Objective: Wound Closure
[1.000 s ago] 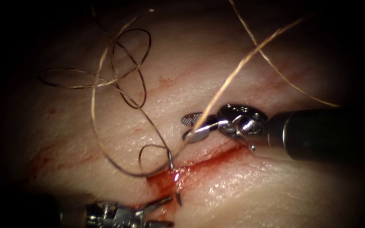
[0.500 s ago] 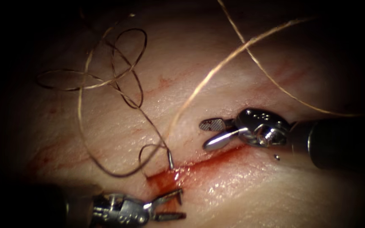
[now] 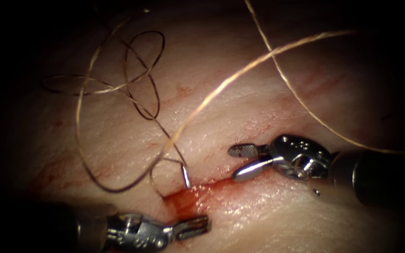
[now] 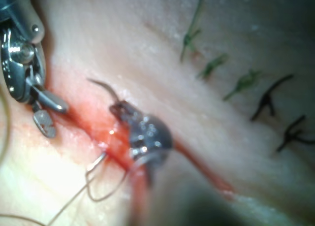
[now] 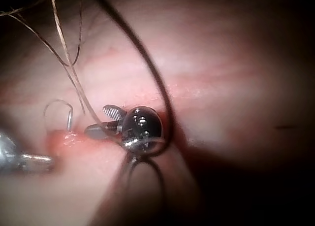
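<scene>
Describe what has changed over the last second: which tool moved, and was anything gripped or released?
The right tool drew back to the right, away from the thread; its jaws are open and empty. The left tool slid right and shut on the needle near its tip. The needle stayed through the tissue at the cut, with its tail sticking out.

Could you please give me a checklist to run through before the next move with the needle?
1. Left tool jaws shut on the needle near its tip: ok.
2. Needle body passes through the tissue under the cut, with its tail end exposed: ok.
3. Right tool jaws open and holding nothing: ok.
4. Thread clear of the right tool's wrist: cannot tell.
</scene>
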